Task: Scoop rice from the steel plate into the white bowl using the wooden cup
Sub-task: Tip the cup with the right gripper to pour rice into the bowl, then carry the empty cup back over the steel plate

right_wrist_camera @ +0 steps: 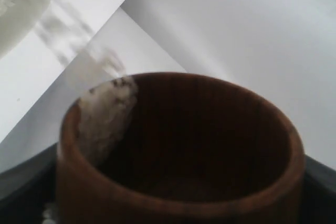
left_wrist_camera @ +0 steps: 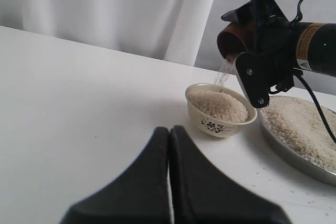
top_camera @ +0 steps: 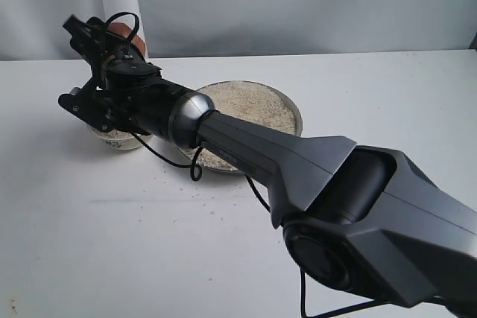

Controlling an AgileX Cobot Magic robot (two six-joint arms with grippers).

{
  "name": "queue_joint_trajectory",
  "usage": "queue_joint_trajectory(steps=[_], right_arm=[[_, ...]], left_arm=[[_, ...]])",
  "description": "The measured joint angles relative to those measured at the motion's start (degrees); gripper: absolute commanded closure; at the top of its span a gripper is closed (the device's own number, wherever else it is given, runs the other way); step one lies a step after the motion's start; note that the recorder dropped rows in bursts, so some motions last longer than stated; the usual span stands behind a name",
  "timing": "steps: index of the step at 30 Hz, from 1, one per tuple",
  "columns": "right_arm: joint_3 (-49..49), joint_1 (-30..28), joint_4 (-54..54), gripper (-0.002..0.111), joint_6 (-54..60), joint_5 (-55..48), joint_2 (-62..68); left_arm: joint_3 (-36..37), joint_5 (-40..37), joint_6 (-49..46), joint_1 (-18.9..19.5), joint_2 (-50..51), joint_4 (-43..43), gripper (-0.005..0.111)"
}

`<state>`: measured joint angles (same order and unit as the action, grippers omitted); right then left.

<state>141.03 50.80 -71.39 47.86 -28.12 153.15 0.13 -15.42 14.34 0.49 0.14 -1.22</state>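
Observation:
My right gripper [top_camera: 104,44] reaches across to the left and is shut on the wooden cup [top_camera: 120,30], which is tipped over the white bowl [left_wrist_camera: 220,123]. A thin stream of rice [left_wrist_camera: 224,72] falls from the cup's lip [left_wrist_camera: 230,39] into the bowl, which is heaped with grains. In the right wrist view the cup [right_wrist_camera: 178,182] is dark inside, with rice [right_wrist_camera: 105,114] sliding out at one side. The steel plate [top_camera: 296,112] lies just right of the bowl and holds a wide layer of rice [top_camera: 246,102]. My left gripper [left_wrist_camera: 169,130] is shut and empty, high over the table short of the bowl.
Loose grains [top_camera: 195,193] lie scattered on the white table in front of the plate. A black cable [top_camera: 195,165] hangs from the right arm, whose bulk [top_camera: 358,199] covers the plate's near side. A pale curtain [left_wrist_camera: 131,9] stands behind the table.

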Motion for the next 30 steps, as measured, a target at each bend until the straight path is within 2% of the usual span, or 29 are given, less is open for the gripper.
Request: queue_joint_trajectory(steps=[15,21,26,30], right_arm=[[0.0,0.0,-1.1,0.108,0.0,-0.1,0.0],[0.0,-0.6,-1.4,0.108,-8.9,-1.6,-0.4],[0.0,-0.6,15.4,0.108,-14.0,-7.8,-5.6],[0.0,-1.9,30.8,0.108,-13.1,-21.9,-11.5]], left_arm=[[0.0,0.0,0.0,0.0,0.0,0.0,0.107],[0.0,0.0,0.0,0.0,0.0,0.0,0.107],[0.0,0.0,0.0,0.0,0.0,0.0,0.107],[0.0,0.0,0.0,0.0,0.0,0.0,0.107]])
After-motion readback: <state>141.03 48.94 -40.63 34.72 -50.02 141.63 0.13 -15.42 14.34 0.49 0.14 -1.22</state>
